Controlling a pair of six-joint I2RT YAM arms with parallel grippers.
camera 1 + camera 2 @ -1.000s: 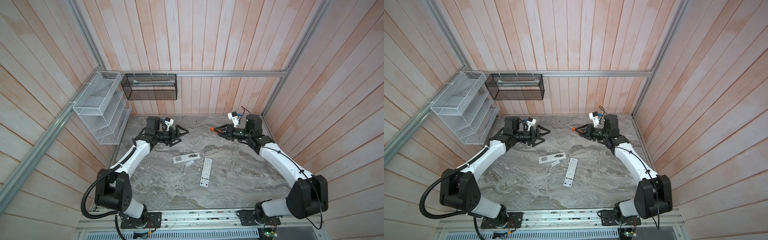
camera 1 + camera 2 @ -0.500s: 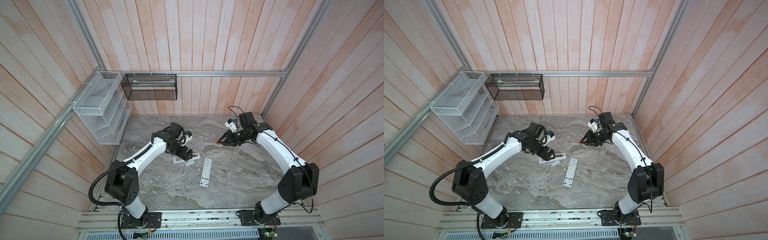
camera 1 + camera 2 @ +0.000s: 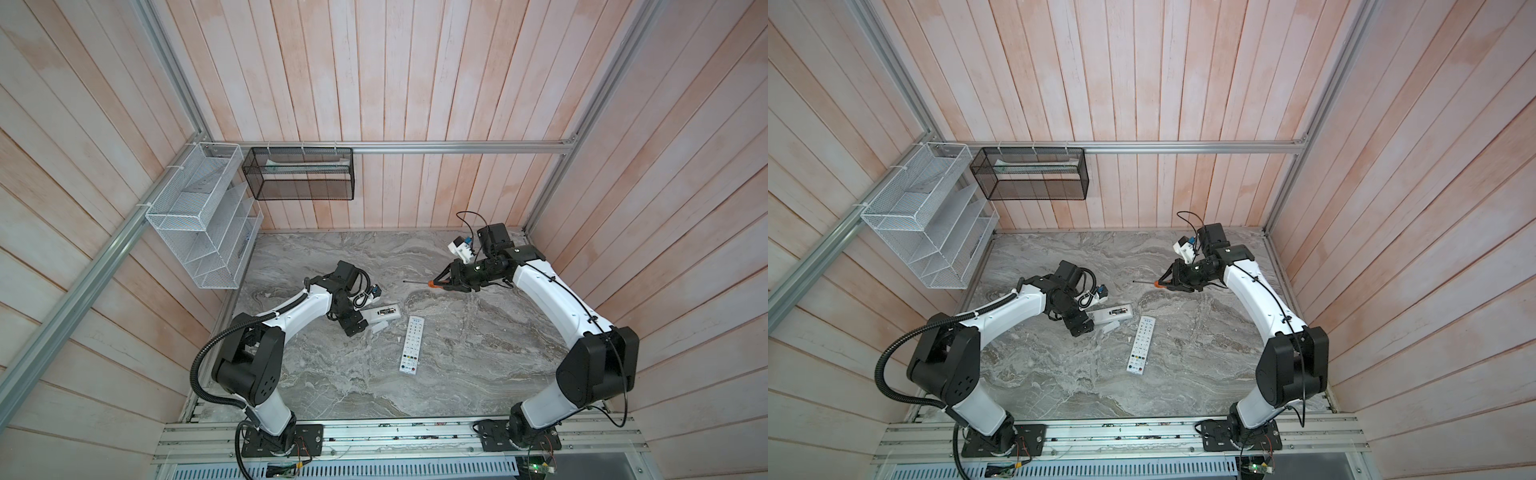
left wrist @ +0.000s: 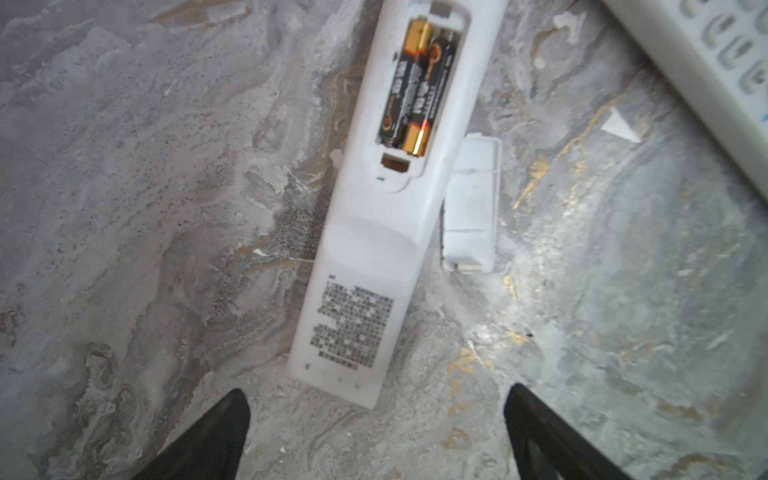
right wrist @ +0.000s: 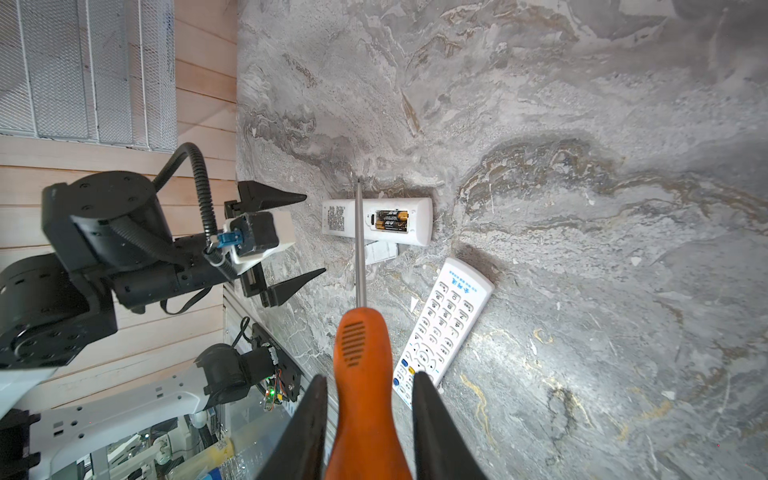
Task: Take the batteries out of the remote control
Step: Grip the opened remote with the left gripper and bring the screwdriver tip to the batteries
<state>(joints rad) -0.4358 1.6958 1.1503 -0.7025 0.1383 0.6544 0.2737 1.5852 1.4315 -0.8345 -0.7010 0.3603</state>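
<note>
1. Toward the table's (image 3: 478,374) front edge lies a spare remote (image 5: 444,324), buttons up and angled. It isn't the target, so keep off it.
2. Just behind it, near the table's middle and slightly toward the left edge, the remote control (image 4: 374,249) lies back up with its bay open. The loose battery cover (image 4: 471,208) lies on the marble just beside its long side.
3. The batteries (image 4: 415,79): two show, seated side by side in the bay, head-to-tail. They're slim, with dark jackets, pale print and a gold band at one end each. Neither is out yet.
4. The left gripper (image 4: 376,392) is spread wide and empty, low at the remote's label end. I see no contact.
5. Further back, toward the back right corner, the right gripper (image 5: 370,376) is clamped on the orange handle of the screwdriver (image 5: 363,353). The shaft points at the remote and the tip is in the air, apart from it.
6. My read of the step is pin, then pry.
   - Close the left gripper on the remote's sides first so the body can't skid.
   - Set the tip at a battery end and lever gently; a hard flick likely launches it.
   - Round cells will roll on marble.
</note>
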